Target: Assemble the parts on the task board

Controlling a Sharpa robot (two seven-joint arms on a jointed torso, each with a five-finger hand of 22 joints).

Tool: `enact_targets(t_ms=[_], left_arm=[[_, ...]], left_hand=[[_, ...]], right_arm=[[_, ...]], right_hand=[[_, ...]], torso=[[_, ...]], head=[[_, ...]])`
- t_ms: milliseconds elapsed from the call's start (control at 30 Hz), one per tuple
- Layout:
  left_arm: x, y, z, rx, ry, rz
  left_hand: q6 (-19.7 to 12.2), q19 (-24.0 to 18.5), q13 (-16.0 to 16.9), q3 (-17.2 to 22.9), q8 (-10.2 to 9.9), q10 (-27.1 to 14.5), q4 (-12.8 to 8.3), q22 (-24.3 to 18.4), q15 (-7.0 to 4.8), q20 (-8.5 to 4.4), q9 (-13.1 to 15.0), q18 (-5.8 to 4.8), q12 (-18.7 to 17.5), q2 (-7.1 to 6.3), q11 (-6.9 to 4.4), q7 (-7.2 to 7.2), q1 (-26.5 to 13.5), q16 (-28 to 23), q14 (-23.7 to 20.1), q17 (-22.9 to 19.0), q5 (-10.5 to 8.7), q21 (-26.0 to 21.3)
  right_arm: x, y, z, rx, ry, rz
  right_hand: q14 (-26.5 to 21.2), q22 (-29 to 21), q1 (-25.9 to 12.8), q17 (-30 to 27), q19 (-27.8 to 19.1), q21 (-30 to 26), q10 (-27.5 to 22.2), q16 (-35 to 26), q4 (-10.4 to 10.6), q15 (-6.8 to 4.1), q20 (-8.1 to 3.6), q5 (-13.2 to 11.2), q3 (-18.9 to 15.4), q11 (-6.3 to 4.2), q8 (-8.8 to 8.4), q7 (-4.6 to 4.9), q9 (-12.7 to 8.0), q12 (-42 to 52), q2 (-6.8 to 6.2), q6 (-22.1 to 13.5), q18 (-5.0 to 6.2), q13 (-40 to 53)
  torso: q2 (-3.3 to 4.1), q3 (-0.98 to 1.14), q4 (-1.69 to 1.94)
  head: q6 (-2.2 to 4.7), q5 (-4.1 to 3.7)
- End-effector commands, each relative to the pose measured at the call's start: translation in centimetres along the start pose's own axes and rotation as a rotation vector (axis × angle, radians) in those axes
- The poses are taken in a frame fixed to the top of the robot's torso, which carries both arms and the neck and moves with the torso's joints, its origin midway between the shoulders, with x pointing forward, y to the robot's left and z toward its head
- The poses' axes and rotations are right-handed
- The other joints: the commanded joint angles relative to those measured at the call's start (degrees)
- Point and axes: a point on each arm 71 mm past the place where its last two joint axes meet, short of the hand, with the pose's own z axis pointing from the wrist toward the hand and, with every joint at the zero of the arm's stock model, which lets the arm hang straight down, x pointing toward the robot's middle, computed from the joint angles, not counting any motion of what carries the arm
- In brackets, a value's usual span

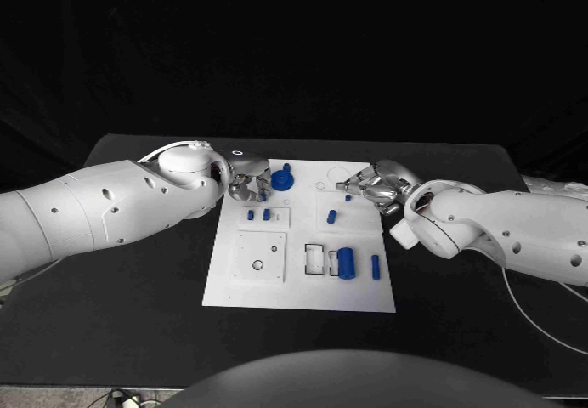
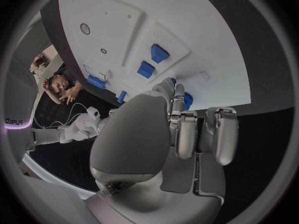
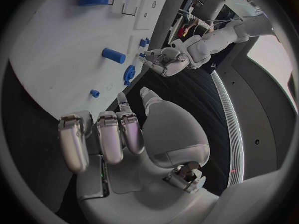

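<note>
With the left hand (image 1: 249, 183) beside the blue gear (image 1: 283, 179) and right hand (image 1: 374, 183) fingers curled on nothing, a loose grip could drop it onto the task board (image 1: 233, 289).

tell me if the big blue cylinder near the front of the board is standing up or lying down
Lying down. In the head view the blue cylinder rests lengthwise on the task board, its long side showing.

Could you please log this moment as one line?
left hand: by blue gear, far board edge | right hand: far right edge, holding nothing visible | task board: parts unassembled
</note>
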Motion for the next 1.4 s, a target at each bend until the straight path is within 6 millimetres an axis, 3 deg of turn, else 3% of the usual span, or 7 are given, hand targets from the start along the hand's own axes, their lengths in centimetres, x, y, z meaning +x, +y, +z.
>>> enact_targets(t_ms=[33, 367, 733, 933, 1100, 1400], left_arm=[[0.43, -0.07, 0.02, -0.002, 0.032, -0.001], [0.49, 0.03, -0.02, -0.008, 0.038, -0.002], [0.28, -0.04, -0.06, 0.002, 0.005, -0.002], [0.05, -0.05, -0.1, 0.005, -0.03, -0.003], [-0.07, -0.08, -0.17, 0.014, -0.048, -0.003], [-0.27, -0.12, -0.29, 0.029, -0.081, -0.003]], left_hand=[[-0.7, 6.0, -0.1, -0.3, -0.4, -0.7, 0.2, 15.1, 0.49, -0.18, -0.2, -0.44, -0.4, -0.73, 0.15, 0.07, -0.1, 0.1, 6.0, 15.1, 0.35, 0.1], [-1.0, 6.0, 0.0, -0.2, -0.4, -1.0, 0.1, 15.1, 0.65, -0.14, -0.4, -0.44, -0.3, -1.02, 0.31, 0.24, 0.1, 0.1, 6.0, 15.1, 0.35, 0.1], [-3.3, 6.0, 0.0, -0.1, -0.5, -3.1, 0.1, 15.1, 1.58, 0.26, -1.1, -0.44, -0.2, -1.82, 1.49, 1.41, -0.1, 0.1, 6.0, 15.1, 0.36, 0.1], [-7.1, 6.0, 0.0, -1.0, -0.7, -4.8, 0.1, 15.1, 2.37, 0.82, -2.2, -0.44, -0.1, -3.47, 2.45, 2.16, -0.8, 0.1, 6.0, 15.1, 0.34, 0.1], [-9.3, 6.0, 0.1, -2.4, -0.6, -5.1, 0.2, 15.1, 2.83, 1.29, -2.8, -0.44, 0.0, -4.79, 2.9, 2.32, -1.7, 0.1, 6.0, 15.1, 0.33, 0.1], [-10.0, 6.0, 0.1, -3.6, -0.4, -5.8, 0.2, 15.1, 2.87, 1.53, -3.0, -0.44, 0.0, -4.58, 2.99, 2.74, -2.4, 0.1, 6.0, 15.1, 0.35, 0.1]], right_arm=[[0.22, 0.02, -0.03, -0.001, 0.021, -0.003], [0.25, 0.01, -0.02, 0.0, 0.025, -0.004], [0.26, 0.01, 0.0, 0.0, 0.027, -0.004], [0.28, 0.0, 0.01, 0.001, 0.029, -0.004], [0.33, 0.02, 0.02, -0.006, 0.042, 0.0], [0.35, 0.01, 0.04, -0.003, 0.044, 0.002]], right_hand=[[5.9, 15.1, 0.5, 15.1, 6.0, 0.3, 6.1, 0.2, -0.1, 0.3, 0.5, 0.2, -0.4, 0.27, 0.34, 0.09, 0.1, 0.2, 0.0, -0.1, -0.39, 15.1], [5.9, 15.1, 0.6, 15.1, 6.0, 0.3, 6.1, 0.2, 0.0, 0.3, 0.5, 0.2, -0.4, 0.26, 0.36, 0.09, 0.1, 0.2, 0.02, -0.1, -0.39, 15.1], [5.9, 15.1, 0.6, 15.1, 6.0, 0.3, 6.1, 0.2, -0.1, 0.29, 0.5, 0.2, -0.4, 0.26, 0.39, 0.08, 0.1, 0.2, 0.05, -0.1, -0.39, 15.1], [5.9, 15.1, 1.7, 15.1, 6.0, 0.3, 6.1, 0.2, -0.5, 0.2, 0.45, 0.6, 0.2, 0.17, 0.58, -0.03, 0.1, 0.2, 0.67, 0.0, -0.39, 15.1], [5.9, 15.1, 1.5, 15.1, 6.0, 0.3, 6.1, 0.2, -0.4, 0.21, 0.44, 0.6, -0.1, 0.18, 0.6, 0.02, 0.1, 0.2, 0.3, 0.0, -0.39, 15.1], [5.9, 15.1, 1.6, 15.1, 6.0, 0.3, 6.1, 0.2, -0.4, 0.21, 0.43, 0.7, 0.0, 0.17, 0.62, -0.01, 0.1, 0.2, 0.36, 0.0, -0.39, 15.1]], torso=[[0.02, -0.02, -0.01], [-0.01, 0.0, -0.01], [0.02, -0.01, -0.01], [0.0, 0.0, -0.02], [0.0, -0.02, -0.01], [0.0, -0.02, -0.01]], head=[[0.0, 0.0], [0.0, 0.07], [0.0, 0.1], [0.0, 0.11], [0.0, 0.01], [0.0, -0.04]])
